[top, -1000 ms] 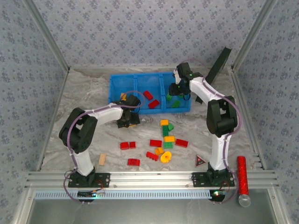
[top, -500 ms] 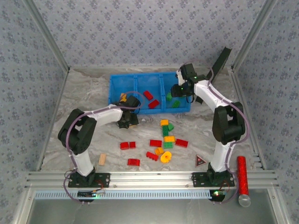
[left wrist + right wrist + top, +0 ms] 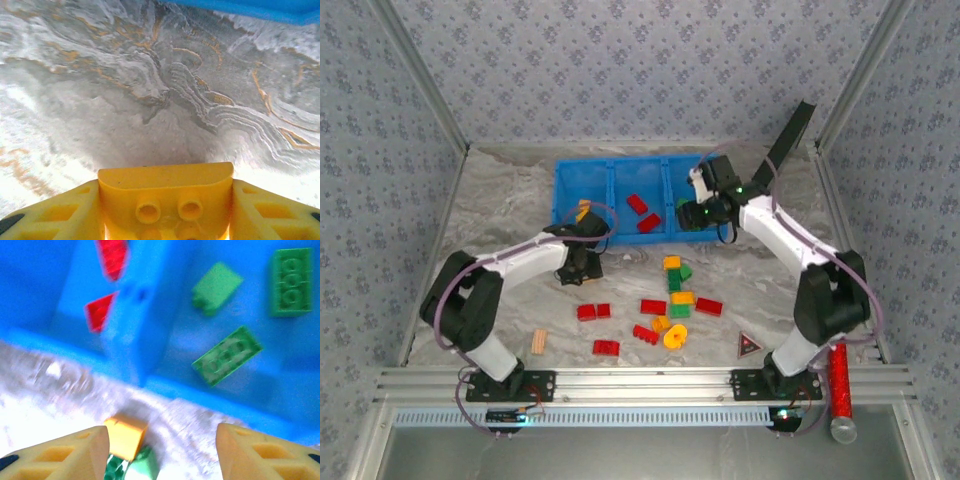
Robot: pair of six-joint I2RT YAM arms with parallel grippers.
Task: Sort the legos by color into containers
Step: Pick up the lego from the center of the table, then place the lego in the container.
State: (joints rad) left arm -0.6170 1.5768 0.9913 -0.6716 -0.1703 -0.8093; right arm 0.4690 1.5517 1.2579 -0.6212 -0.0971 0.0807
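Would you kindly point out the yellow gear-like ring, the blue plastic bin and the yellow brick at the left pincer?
Yellow gear-like ring [image 3: 675, 344]: top external view, near rim.
Blue plastic bin [image 3: 558, 192]: top external view, left wall.
Yellow brick [image 3: 165, 187]: left wrist view, studded face.

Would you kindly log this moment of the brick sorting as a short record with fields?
left end effector: shut on a yellow brick, over the table
right end effector: open, empty, at the blue bin's right end
left compartment: one yellow-orange brick
middle compartment: two red bricks
right compartment: three green bricks
table: loose bricks in red, green and yellow, unsorted
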